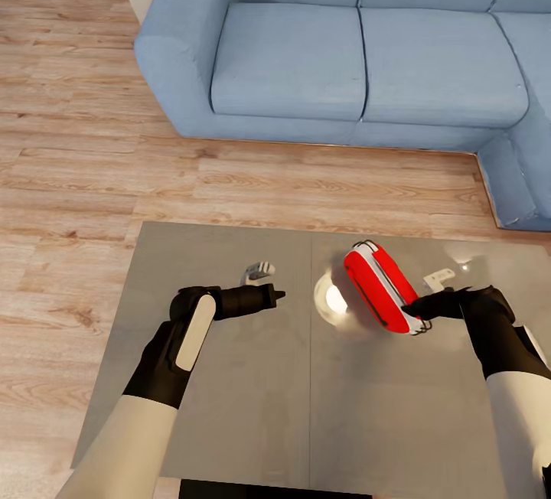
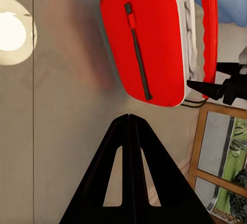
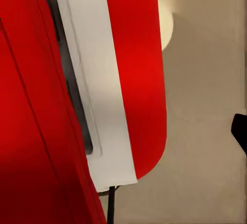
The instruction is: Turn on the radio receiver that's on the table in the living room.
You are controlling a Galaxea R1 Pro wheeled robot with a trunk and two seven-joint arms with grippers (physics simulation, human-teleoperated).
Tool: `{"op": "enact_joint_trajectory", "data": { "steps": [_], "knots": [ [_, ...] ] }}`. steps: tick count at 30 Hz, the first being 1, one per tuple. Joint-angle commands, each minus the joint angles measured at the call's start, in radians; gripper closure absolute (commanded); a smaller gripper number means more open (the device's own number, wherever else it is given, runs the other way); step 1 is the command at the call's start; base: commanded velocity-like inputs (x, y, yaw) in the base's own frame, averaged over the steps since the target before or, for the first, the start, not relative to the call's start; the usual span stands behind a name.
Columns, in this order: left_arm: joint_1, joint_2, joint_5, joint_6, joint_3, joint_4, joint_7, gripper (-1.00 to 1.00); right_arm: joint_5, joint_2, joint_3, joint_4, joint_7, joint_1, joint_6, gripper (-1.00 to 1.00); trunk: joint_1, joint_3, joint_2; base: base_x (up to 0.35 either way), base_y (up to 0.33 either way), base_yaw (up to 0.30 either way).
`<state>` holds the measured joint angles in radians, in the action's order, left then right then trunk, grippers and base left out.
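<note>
The left gripper hangs over the table to the left of the radio receiver, well apart from it, its fingers pressed together on nothing. The radio stands on the grey top with the sofa beyond it. The right gripper sits at the radio's near right end, touching it or nearly so; how wide it is parted I cannot tell. A short, light press on the switch should do, lest the radio slide. A black slot with a small red slider is visible in the left wrist view, and the close right wrist view shows just red and white casing.
</note>
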<state>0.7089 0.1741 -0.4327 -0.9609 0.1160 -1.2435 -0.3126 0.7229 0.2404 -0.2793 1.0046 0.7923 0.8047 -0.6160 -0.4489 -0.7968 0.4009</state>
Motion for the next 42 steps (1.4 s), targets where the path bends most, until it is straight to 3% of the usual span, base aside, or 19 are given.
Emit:
{"op": "enact_joint_trajectory", "data": {
  "steps": [1,7,12,19,24,26,30,34,40,41,42],
  "knots": [
    [0.000,0.000,0.000,0.001,0.001,0.002,0.000,1.00,0.002,-0.001,-0.001,-0.061,-0.028,-0.001,0.014,-1.00,-0.001,0.000,-0.001,0.000,0.000,0.000],
    [0.001,0.000,-0.001,0.001,0.001,0.002,0.000,1.00,0.002,0.002,-0.001,-0.020,0.000,0.000,0.009,-1.00,-0.001,0.000,-0.001,0.000,0.000,0.000],
    [0.000,0.000,-0.001,0.001,0.001,0.001,0.001,1.00,0.010,0.008,-0.001,0.102,0.137,-0.008,-0.019,-1.00,-0.001,0.000,-0.001,0.000,0.000,0.000],
    [0.000,0.000,-0.001,0.001,0.001,0.000,0.000,1.00,0.018,0.013,-0.001,0.265,0.225,-0.044,-0.095,-1.00,-0.001,0.000,-0.001,0.000,0.000,0.000],
    [0.000,0.000,-0.001,0.001,0.001,-0.001,0.000,1.00,0.023,0.014,-0.001,0.329,0.286,-0.058,-0.124,-1.00,-0.001,0.000,-0.001,0.000,0.000,0.000],
    [0.000,0.000,-0.001,0.000,0.001,-0.002,0.000,1.00,0.032,0.014,-0.001,0.345,0.313,-0.059,-0.129,-1.00,-0.001,0.000,-0.001,0.000,0.000,0.000],
    [0.001,0.000,-0.001,0.001,0.000,-0.002,-0.001,1.00,0.089,0.014,-0.001,0.406,0.410,-0.061,-0.139,-1.00,-0.001,0.000,-0.001,0.000,0.000,0.000],
    [0.000,0.000,-0.001,-0.001,0.001,-0.003,-0.002,1.00,0.103,0.017,-0.005,0.450,0.460,-0.061,-0.166,-1.00,-0.001,0.000,-0.001,0.000,0.000,0.000],
    [0.000,0.000,0.001,-0.005,-0.002,-0.042,-0.002,1.00,0.105,0.072,-0.013,0.483,0.495,-0.058,-0.179,-1.00,-0.001,0.000,-0.001,0.000,0.000,0.000],
    [0.000,0.000,0.001,-0.007,-0.002,-0.054,-0.002,1.00,0.105,0.081,-0.022,0.489,0.497,-0.055,-0.180,-1.00,-0.001,0.000,-0.001,0.000,0.000,0.000],
    [0.000,0.000,0.001,-0.009,-0.001,-0.076,-0.002,1.00,0.105,0.092,-0.059,0.503,0.498,-0.052,-0.180,-1.00,-0.001,0.000,-0.001,0.000,0.000,0.000]
  ]
}}
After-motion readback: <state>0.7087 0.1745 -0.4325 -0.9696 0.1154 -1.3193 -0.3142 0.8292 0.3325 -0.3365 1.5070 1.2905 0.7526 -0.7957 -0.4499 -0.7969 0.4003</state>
